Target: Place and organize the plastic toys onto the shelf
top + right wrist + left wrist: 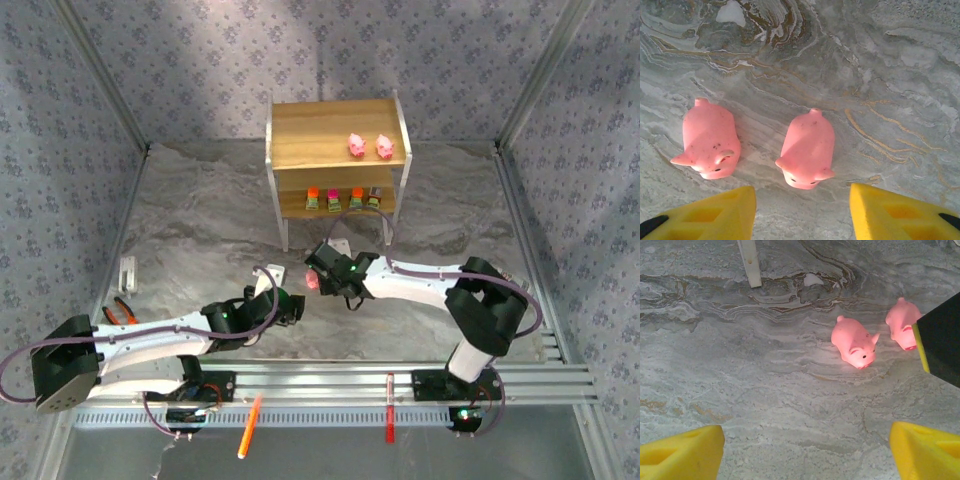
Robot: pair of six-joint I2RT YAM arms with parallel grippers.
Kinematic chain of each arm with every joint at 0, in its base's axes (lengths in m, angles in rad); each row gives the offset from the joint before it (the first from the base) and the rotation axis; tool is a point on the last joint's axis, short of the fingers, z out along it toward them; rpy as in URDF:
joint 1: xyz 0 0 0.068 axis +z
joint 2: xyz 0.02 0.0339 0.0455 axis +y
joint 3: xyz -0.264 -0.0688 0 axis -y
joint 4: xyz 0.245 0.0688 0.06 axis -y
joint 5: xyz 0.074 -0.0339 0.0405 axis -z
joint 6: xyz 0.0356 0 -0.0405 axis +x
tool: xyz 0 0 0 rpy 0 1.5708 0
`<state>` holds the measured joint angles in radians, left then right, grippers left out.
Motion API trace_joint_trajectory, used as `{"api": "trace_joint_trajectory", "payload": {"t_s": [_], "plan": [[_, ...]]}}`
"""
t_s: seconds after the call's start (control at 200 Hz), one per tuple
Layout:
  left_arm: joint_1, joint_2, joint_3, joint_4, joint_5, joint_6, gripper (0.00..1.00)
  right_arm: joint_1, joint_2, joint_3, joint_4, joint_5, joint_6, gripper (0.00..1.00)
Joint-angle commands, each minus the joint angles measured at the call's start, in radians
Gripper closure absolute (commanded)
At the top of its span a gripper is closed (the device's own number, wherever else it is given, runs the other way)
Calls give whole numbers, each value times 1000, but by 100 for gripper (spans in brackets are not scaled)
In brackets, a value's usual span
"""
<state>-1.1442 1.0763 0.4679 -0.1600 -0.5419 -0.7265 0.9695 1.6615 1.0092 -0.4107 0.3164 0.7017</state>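
**Two pigs lie on the table, and both grippers are open**

Look at your right gripper [802, 215] first. Its yellow fingers [710, 212] are apart, with only bare table between them. It holds nothing. Just past the fingertips lie two pink pigs, side by side and close but not touching. Both snouts point back at the gripper. The first pig [807, 147] lies in line with the gap between the fingers. The second pig [710, 137] lies just beyond one finger.

Your left gripper [805, 455] is open wide and it is empty too. It hangs over the bare grey table [200, 220], near the same two pigs. From its camera, one pig is partly hidden behind the black and yellow tip of the right gripper.

Both pigs are near the middle of the table, a little in front of the shelf [335, 125]. The shelf stands at the middle of the far edge. Two more pigs [355, 145] sit on its top board, near the right end. Four blocky toys [334, 200] stand in a row on its lower board.

Orange-handled pliers [120, 312] lie near the left edge of the table.
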Motion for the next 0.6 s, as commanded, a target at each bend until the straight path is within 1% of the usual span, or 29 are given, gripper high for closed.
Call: {"api": "trace_joint_trajectory", "payload": {"t_s": [0.0, 0.305, 0.595], "plan": [[9, 8, 2, 7, 3, -8, 15, 6, 20, -4, 6, 5, 31, 45], [9, 12, 1, 11, 3, -9, 15, 1, 58, 14, 4, 24, 32, 45], [9, 14, -3, 11, 1, -11, 15, -8, 83, 26, 27, 18, 32, 49]]}}
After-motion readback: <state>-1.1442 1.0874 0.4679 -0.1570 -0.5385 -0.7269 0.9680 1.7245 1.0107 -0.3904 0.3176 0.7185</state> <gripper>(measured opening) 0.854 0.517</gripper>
